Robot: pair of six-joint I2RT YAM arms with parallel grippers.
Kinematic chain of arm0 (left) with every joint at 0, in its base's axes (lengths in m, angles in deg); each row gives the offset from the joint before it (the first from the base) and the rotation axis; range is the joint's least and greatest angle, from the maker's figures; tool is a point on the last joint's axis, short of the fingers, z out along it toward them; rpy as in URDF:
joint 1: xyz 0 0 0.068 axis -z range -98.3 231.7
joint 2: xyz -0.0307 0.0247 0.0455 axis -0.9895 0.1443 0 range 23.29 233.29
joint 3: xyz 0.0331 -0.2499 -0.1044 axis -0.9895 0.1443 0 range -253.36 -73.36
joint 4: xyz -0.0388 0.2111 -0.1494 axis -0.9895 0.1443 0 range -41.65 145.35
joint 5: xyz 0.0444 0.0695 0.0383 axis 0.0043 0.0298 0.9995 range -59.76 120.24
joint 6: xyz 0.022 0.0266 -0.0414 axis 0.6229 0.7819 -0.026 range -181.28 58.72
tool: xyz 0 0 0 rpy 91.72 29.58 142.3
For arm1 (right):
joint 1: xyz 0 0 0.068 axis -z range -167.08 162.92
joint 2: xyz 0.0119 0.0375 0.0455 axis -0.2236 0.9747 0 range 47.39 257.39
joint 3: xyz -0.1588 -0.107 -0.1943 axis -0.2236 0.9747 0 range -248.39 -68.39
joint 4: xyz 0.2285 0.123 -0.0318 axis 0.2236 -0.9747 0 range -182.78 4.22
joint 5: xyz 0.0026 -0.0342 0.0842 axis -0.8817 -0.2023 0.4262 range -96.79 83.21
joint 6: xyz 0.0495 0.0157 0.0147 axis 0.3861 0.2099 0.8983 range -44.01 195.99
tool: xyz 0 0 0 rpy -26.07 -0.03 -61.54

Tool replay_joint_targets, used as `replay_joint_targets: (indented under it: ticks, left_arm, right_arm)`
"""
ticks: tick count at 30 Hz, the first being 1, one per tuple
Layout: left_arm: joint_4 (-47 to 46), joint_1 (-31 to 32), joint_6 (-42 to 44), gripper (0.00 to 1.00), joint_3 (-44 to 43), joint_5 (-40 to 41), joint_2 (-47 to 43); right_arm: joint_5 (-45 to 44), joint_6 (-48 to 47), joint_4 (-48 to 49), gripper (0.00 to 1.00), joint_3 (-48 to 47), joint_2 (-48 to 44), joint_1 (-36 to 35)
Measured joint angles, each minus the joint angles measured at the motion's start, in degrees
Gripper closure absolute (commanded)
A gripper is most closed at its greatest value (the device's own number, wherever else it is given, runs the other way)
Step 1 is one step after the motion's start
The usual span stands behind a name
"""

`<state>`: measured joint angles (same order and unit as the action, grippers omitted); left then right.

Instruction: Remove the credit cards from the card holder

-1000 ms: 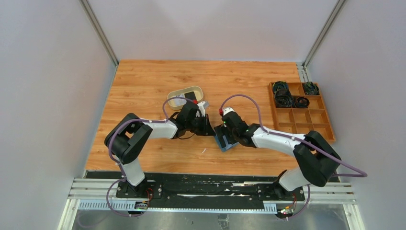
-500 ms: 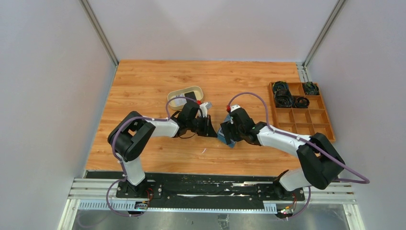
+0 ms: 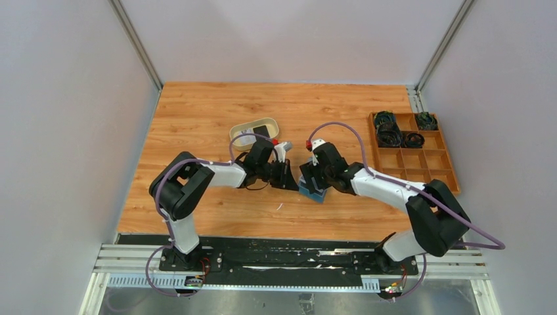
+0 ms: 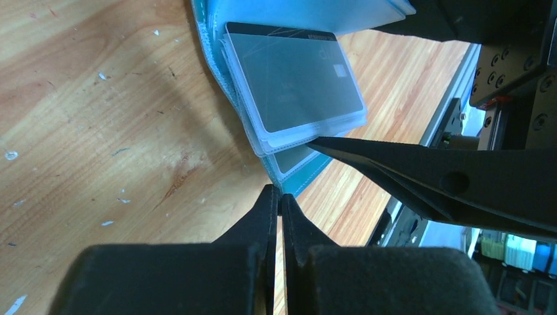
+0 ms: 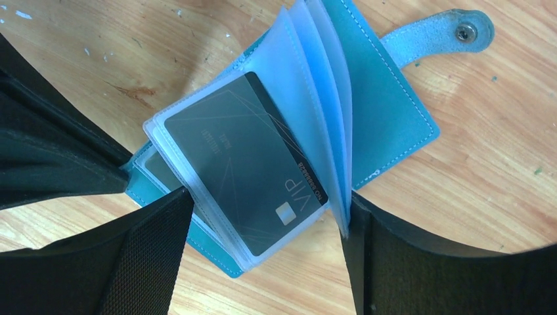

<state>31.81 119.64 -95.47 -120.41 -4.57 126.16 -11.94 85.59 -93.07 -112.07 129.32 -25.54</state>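
Note:
The teal-blue card holder lies open on the wood, its snap tab at the far right; it also shows in the top view. Its clear sleeves fan upward. A dark grey credit card marked VIP sits in the top sleeve, seen too in the left wrist view. Another greyish card lies in a sleeve beneath. My right gripper is open and straddles the sleeves, its right finger against the fanned sleeves. My left gripper is shut on the holder's cover edge.
A beige oval tray behind the left gripper holds a black card and a whitish one. A brown compartment box with dark coiled items stands at the right. Grey walls enclose the table.
My right gripper has moved a little away from the bases, settling over the holder, which now shows less in the top view. My left arm has barely moved.

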Motion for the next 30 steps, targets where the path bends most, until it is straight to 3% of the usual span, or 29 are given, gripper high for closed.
replay_joint_targets:
  ticks: [7,18,30]
  left_arm:
    - [2.6,0.0,1.4,1.00,-1.1,-1.4,0.7]
    - [10.2,-0.6,5.9,1.00,-4.4,-3.6,1.3]
    - [23.9,-1.9,17.4,1.00,-9.9,-6.0,1.6]
  right_arm:
    - [3.2,-2.0,0.7,0.17,-0.5,0.1,0.3]
    - [2.8,-2.2,6.5,0.15,4.0,-21.4,0.4]
    - [15.2,-2.5,6.0,0.17,3.3,-5.7,0.6]
